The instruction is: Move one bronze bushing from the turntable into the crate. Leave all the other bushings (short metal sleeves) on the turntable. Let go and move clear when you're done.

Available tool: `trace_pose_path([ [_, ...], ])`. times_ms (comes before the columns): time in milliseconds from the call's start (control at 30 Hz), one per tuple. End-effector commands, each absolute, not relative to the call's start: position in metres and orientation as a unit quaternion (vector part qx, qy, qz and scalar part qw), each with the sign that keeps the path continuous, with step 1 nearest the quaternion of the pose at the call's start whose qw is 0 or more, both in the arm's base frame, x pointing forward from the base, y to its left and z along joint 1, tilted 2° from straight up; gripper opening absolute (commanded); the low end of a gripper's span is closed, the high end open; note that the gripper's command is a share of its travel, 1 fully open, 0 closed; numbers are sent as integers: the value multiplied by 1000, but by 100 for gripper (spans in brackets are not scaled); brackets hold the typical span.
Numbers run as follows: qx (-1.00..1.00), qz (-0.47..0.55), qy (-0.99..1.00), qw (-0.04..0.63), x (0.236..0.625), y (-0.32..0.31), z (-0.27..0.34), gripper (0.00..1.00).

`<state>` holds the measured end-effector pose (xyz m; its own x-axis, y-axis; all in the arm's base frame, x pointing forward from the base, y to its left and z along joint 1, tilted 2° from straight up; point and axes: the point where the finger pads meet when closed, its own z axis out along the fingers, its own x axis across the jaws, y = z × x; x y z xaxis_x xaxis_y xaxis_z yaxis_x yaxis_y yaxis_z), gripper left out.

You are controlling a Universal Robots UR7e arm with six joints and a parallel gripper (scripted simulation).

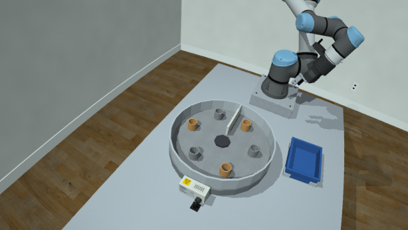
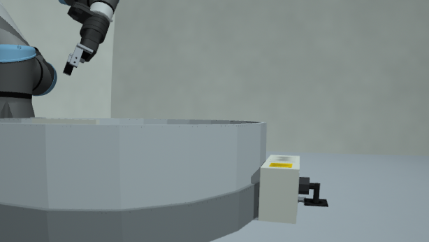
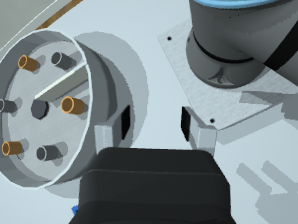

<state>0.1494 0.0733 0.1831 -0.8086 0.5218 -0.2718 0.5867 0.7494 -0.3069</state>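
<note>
The round grey turntable (image 1: 222,146) holds three bronze bushings, one at the back left (image 1: 193,124), one at the back right (image 1: 246,125) and one at the front (image 1: 225,169). Three grey bushings stand between them, at the back (image 1: 219,114), front left (image 1: 194,153) and right (image 1: 254,151). The blue crate (image 1: 304,159) stands empty to the right of the turntable. My gripper (image 1: 296,81) hangs open and empty high beside the arm's base, far from the turntable. It also shows in the exterior view (image 2: 73,63) and in the wrist view (image 3: 156,123).
A white upright divider (image 1: 234,119) stands on the turntable by a black hub (image 1: 222,141). A white control box (image 1: 194,190) sits at the turntable's front rim. The arm's base (image 1: 274,96) stands behind the turntable. The turntable has a tall rim wall (image 2: 129,164).
</note>
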Motion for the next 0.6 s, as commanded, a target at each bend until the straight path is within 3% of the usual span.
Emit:
trace_pose_path([
  [0, 298, -192, 931, 85, 150, 73, 183, 100],
  [567, 298, -192, 931, 85, 159, 71, 189, 100],
])
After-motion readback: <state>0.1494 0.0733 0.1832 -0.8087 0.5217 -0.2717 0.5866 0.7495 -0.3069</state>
